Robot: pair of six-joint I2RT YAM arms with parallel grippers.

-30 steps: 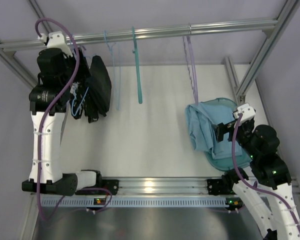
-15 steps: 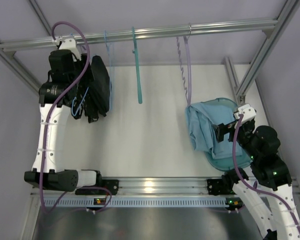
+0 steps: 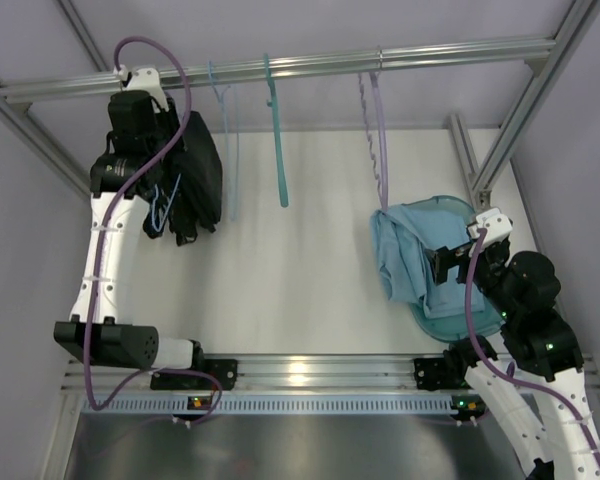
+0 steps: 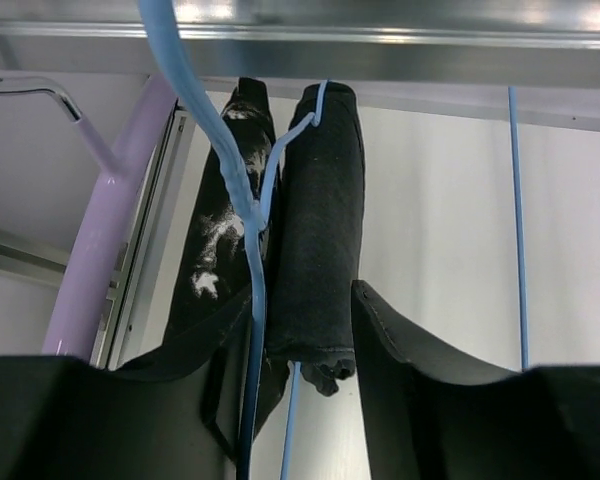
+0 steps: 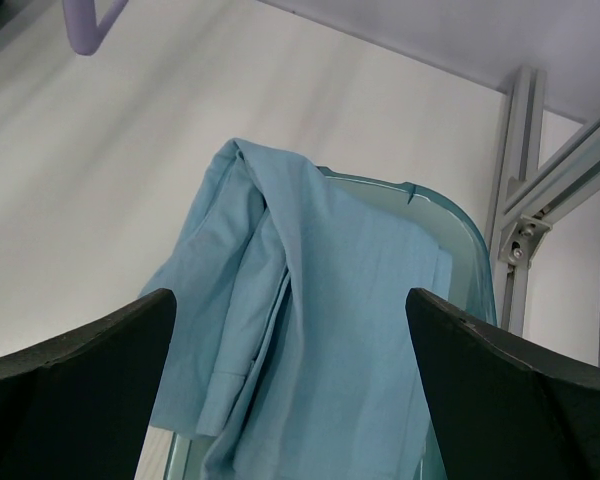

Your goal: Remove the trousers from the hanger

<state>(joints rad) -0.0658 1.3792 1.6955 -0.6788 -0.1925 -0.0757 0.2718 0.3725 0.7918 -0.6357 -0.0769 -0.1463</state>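
White tabletop (image 3: 310,290) fills most of the overhead view, with a wide stretch lying open between the clothes hung at the left and the bundle at the right. An aluminium rail (image 3: 310,65) runs along the far edge, and slanted frame struts close in on both far corners. The left arm (image 3: 100,260) reaches up to the rail's left end. The right arm (image 3: 535,335) sits low at the near right. A light-blue cloth (image 3: 415,260) spills over the left rim of a pale green tray (image 3: 460,325).

The trousers (image 4: 315,220) hang folded over the hanger (image 4: 252,230). A black speckled garment (image 4: 215,240) is just beside them on the left, with little room between the two. A teal hanger (image 3: 277,140) and a lavender hanger (image 3: 378,130) hang well apart further along the rail.

The left gripper (image 4: 302,325) is closing, with the trousers' lower end between its fingers and the right finger's edge just beside the fabric. The right gripper (image 5: 288,300) gapes wide, holding nothing, and faces the cloth.
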